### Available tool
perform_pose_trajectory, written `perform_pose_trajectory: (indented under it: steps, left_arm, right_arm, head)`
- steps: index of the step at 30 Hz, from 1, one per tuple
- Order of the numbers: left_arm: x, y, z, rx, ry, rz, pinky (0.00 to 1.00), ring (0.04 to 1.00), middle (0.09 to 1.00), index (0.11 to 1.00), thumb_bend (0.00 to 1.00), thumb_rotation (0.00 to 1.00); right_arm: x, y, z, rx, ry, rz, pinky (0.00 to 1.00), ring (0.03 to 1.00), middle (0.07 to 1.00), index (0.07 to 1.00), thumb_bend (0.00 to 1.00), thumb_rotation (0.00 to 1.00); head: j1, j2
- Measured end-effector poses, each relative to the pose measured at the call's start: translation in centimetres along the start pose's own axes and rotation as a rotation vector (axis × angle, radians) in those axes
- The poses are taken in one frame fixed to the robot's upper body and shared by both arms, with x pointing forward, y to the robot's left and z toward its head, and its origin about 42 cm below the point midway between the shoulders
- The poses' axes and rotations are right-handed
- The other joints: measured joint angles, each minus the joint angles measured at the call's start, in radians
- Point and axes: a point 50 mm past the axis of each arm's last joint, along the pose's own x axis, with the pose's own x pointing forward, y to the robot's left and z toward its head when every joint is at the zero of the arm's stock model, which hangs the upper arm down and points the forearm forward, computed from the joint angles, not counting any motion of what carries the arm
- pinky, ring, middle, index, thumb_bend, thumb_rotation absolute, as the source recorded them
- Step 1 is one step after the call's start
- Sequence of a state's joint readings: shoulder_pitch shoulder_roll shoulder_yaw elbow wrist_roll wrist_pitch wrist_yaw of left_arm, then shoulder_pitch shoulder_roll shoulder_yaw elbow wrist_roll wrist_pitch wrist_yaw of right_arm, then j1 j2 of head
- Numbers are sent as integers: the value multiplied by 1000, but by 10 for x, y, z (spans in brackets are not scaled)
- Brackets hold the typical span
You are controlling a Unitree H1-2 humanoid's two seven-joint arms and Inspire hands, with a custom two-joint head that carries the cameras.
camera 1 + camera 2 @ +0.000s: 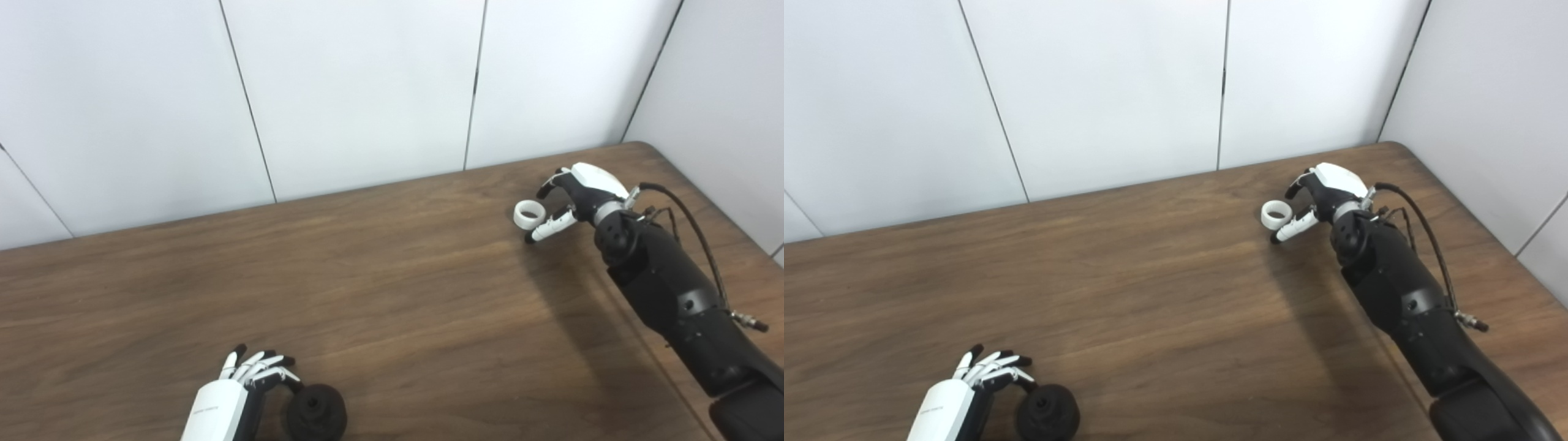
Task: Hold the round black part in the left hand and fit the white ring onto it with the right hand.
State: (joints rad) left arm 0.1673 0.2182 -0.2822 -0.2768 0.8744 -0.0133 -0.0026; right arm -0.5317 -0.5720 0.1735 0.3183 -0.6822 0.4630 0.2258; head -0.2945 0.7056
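The round black part point(316, 414) lies on the wooden table point(392, 275) near its front edge, with a hole in its top. My left hand point(245, 380) rests just to its left, open with fingers spread and slightly curled; a fingertip reaches the part's edge, but nothing grips it. The white ring point(530, 214) lies flat on the table at the far right. My right hand point(576, 196) is right beside it, open, with the thumb below the ring and a finger above it. Neither closes on the ring.
White wall panels point(367, 92) rise directly behind the table's back edge and along its right side. The table's rounded far right corner point(643, 147) is close to my right hand. My black right forearm point(674, 294) stretches over the table's right part.
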Motion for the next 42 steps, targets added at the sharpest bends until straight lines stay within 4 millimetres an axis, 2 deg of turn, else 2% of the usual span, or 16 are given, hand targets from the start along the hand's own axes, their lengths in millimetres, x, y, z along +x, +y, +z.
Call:
perform_pose_trajectory:
  steps: [17,42]
  left_arm:
    - [-1,1,2,-1,0,-1,1000,866,778,485,522,49]
    - [-1,1,3,-3,9,-2,1000,869,779,484,523,49]
  right_arm:
    - [1,-1,5,-1,-10,0,1000,1000,957,701,836,308]
    - [1,0,4,8,-7,10,1000,1000,933,676,825,294]
  head:
    - [3,8]
    - [12,17]
